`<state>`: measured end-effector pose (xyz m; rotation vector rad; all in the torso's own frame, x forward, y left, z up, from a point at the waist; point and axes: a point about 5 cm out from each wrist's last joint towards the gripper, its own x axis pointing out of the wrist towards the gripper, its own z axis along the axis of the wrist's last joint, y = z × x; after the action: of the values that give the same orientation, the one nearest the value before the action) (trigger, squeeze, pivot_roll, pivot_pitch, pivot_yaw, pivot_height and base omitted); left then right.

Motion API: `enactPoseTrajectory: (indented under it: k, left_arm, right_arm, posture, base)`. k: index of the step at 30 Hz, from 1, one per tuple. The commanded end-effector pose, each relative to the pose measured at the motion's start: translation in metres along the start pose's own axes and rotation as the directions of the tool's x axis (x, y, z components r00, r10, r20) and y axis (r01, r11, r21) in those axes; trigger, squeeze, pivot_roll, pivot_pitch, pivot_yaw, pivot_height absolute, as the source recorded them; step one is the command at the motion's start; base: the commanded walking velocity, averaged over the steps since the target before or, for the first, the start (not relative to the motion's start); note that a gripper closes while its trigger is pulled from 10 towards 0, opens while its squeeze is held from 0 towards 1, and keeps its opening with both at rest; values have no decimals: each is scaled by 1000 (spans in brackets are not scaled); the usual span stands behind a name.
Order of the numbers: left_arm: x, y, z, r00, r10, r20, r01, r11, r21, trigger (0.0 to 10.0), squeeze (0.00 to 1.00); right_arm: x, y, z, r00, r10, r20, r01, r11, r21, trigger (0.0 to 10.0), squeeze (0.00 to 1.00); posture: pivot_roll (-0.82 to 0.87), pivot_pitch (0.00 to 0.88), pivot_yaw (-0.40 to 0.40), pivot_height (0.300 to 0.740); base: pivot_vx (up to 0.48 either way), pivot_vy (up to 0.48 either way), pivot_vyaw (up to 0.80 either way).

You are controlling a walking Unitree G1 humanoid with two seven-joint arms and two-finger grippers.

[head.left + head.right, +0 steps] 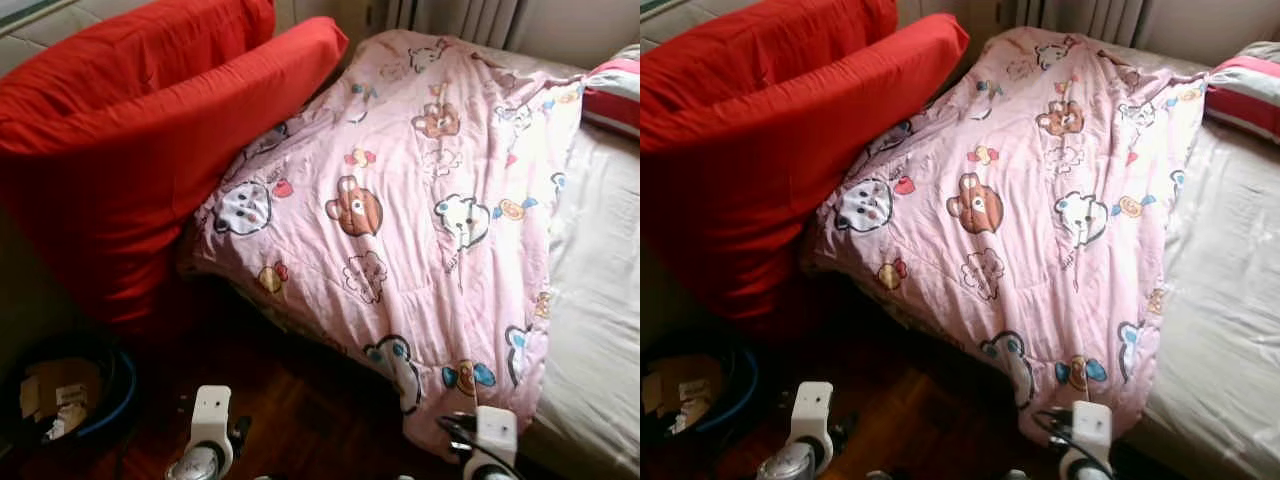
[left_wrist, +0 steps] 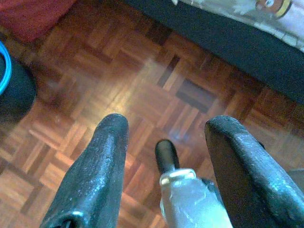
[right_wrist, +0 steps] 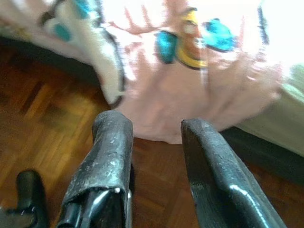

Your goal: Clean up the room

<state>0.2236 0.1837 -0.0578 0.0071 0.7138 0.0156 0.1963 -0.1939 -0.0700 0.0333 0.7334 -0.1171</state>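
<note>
Pink quilt (image 1: 420,220) sprawls across the bed (image 1: 600,300), its corner drooping toward the floor (image 2: 142,85). My right claw (image 3: 152,156) and left claw (image 2: 166,152) gape empty. A dark bin (image 1: 60,395) holds cardboard scraps (image 1: 55,395).

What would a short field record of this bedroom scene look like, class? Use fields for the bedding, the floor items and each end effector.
Quilt: pink cartoon quilt, spread over the bed, corner hanging off the edge
Cushion: one big folded red cushion leaning at the bed's side
Floor: parquet floor, dark bin with cardboard scraps
Left end effector: open, above the floor
Right end effector: open, near the quilt's hanging corner
</note>
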Motion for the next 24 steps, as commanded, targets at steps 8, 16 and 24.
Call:
enactPoseTrajectory:
  k: [8,16,24]
  left_arm:
    - [-12,16,-36,986,73,-153,-82,995,-53,10000,0]
    - [-12,17,-36,984,85,-159,-96,993,-62,10000,0]
    - [-12,19,-35,984,92,-155,-102,993,-59,10000,0]
  right_arm:
    - [-6,1,-25,990,-13,-140,1,996,-84,10000,0]
    - [-8,-2,-30,986,-40,-160,21,993,-114,10000,0]
    - [-16,-15,-46,974,-64,-218,36,991,-133,10000,0]
  posture:
    - [-72,113,20,740]
    - [-72,139,16,740]
    - [-73,148,21,740]
  base:
    - [0,0,0]
    - [0,0,655]
    - [0,0,800]
